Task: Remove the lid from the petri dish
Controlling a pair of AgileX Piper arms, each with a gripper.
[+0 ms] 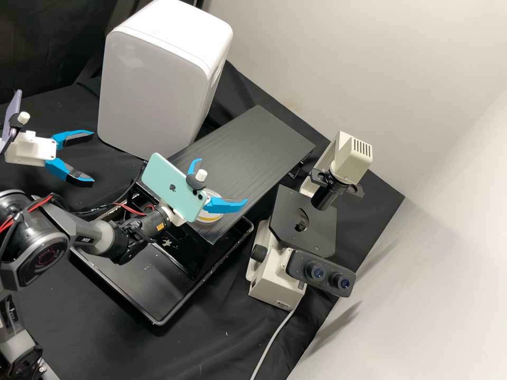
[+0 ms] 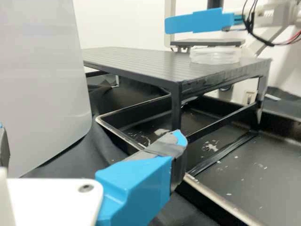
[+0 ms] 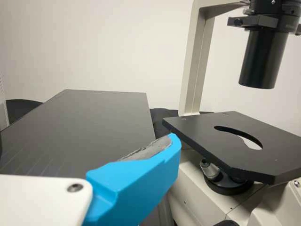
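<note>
Left gripper: located at the upper left of the high view, beside the white appliance and above the table. Its fingers are spread wide and hold nothing.

Right gripper: located at frame centre in the high view, over the near end of the black raised rack. Its fingers are set wide apart, above the petri dish. They are not in contact with the dish.

Petri dish: a clear dish standing on the near end of the rack. In the left wrist view the dish lies just below a blue finger of the right gripper.

The rack stands in a black tray. A microscope stands on the table just right of the tray.
</note>
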